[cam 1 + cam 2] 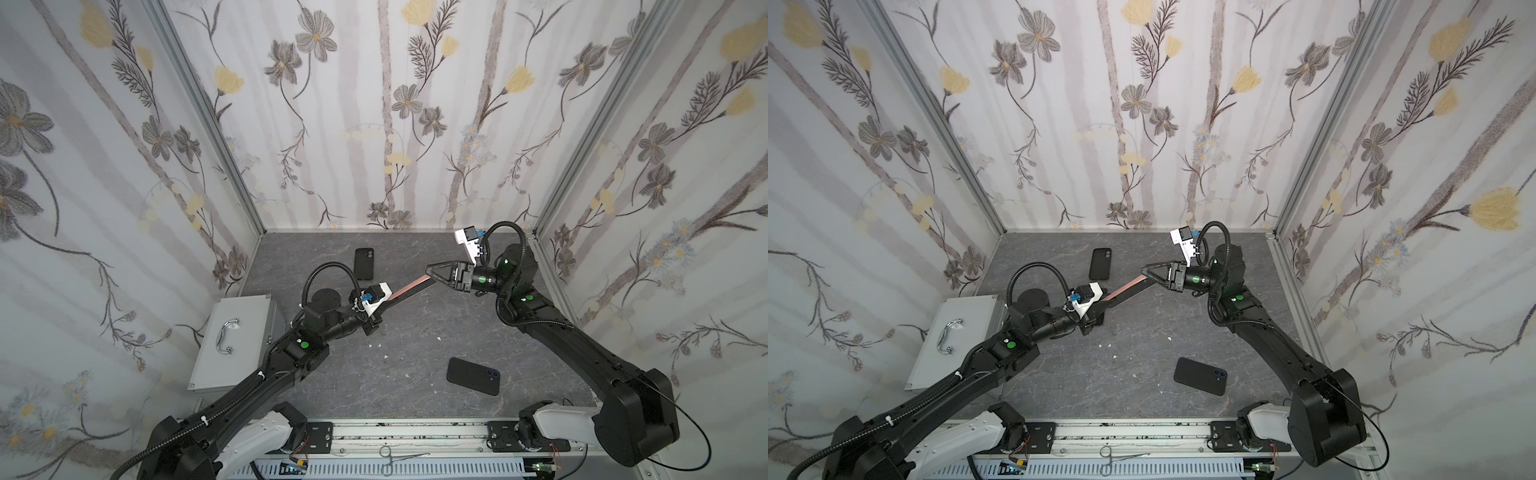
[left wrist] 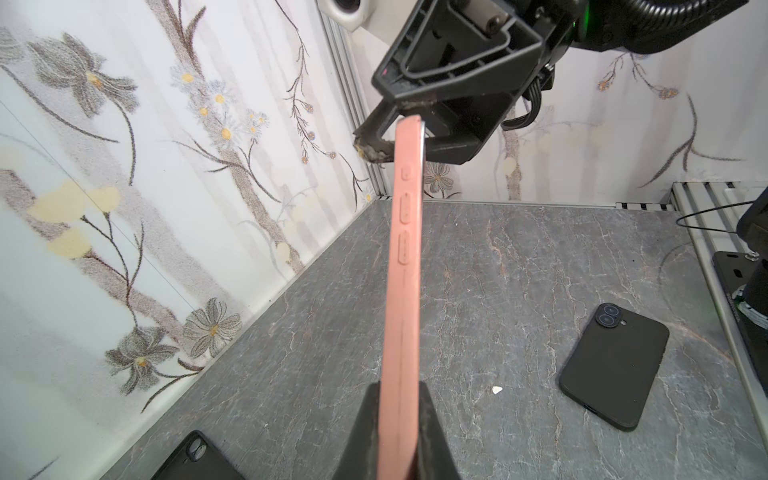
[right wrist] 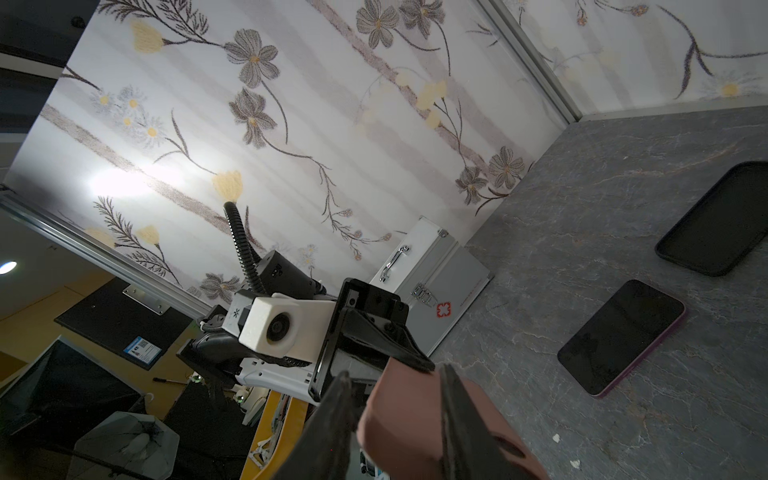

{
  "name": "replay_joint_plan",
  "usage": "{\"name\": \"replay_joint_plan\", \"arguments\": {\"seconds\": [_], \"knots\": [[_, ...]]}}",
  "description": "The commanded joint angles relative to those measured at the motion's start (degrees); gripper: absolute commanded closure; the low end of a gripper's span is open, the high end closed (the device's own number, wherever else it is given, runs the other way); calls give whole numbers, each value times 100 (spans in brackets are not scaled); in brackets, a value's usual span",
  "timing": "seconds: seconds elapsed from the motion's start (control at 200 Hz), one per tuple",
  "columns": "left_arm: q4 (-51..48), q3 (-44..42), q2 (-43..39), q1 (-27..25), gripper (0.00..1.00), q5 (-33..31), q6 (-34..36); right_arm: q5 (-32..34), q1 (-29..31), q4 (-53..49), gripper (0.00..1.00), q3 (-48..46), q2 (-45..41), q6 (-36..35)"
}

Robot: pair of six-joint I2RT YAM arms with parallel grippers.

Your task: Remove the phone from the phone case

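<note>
A salmon-pink phone case (image 1: 409, 289) (image 1: 1125, 289) hangs edge-on above the middle of the table. The phone is inside it: its dark face (image 1: 405, 300) and a silver rim (image 2: 423, 141) show. My left gripper (image 1: 376, 320) (image 2: 399, 390) is shut on the case's near end, both fingers pressed against its flat sides. My right gripper (image 1: 428, 270) (image 3: 395, 372) straddles the far end (image 3: 407, 415) with its jaws apart. One finger (image 3: 340, 399) stands off the case with a gap, and the other lies along its back.
A black-cased phone (image 1: 473, 376) (image 2: 615, 365) lies camera-up at the front right. An empty black case (image 1: 364, 262) (image 3: 719, 220) lies near the back wall. A purple-edged phone (image 3: 621, 338) lies screen-up on the table. A silver box (image 1: 235, 332) stands at the left, and forceps (image 1: 399, 457) rest on the front rail.
</note>
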Motion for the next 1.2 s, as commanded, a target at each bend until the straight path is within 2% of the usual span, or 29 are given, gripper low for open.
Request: {"name": "replay_joint_plan", "arguments": {"seconds": [0.0, 0.055, 0.13, 0.22, 0.32, 0.49, 0.555, 0.615, 0.689, 0.874, 1.064, 1.194], "knots": [[1066, -83, -151, 54, 100, -716, -446, 166, -99, -730, 53, 190, -140, -355], [1070, -178, -233, 46, 100, -669, -569, 708, -208, -740, 44, 208, -245, -471], [1076, -299, -360, 53, 100, -610, -754, 1381, -348, -732, 37, 159, -414, -634], [1076, -380, -495, 48, 100, -558, -1070, 2006, -406, -703, 36, 57, -631, -957], [1110, -386, -635, 55, 100, -512, -1532, 2172, -396, -643, 36, -62, -794, -1341], [1461, -316, -660, 46, 100, -565, -2794, 1948, -269, -489, 34, -330, -1060, -1968], [1790, -328, -591, 50, 100, -651, -3503, 1757, -220, -307, 27, -455, -1127, -2024], [2116, -313, -499, 52, 100, -703, -4189, 1669, -170, -180, 26, -549, -1204, -2057], [2296, -170, -344, 47, 100, -508, -4676, 1490, -69, -13, 26, -617, -1261, -2149], [2969, -17, -144, 52, 100, 160, -5223, 566, 154, 487, 29, -568, -1105, -2059], [3528, 148, 145, 51, 100, 1039, -5391, 181, 419, 528, 31, -326, -921, -2046], [3989, 220, 336, 48, 100, 1307, -5625, -110, 533, 508, 32, -205, -770, -2102]]}}
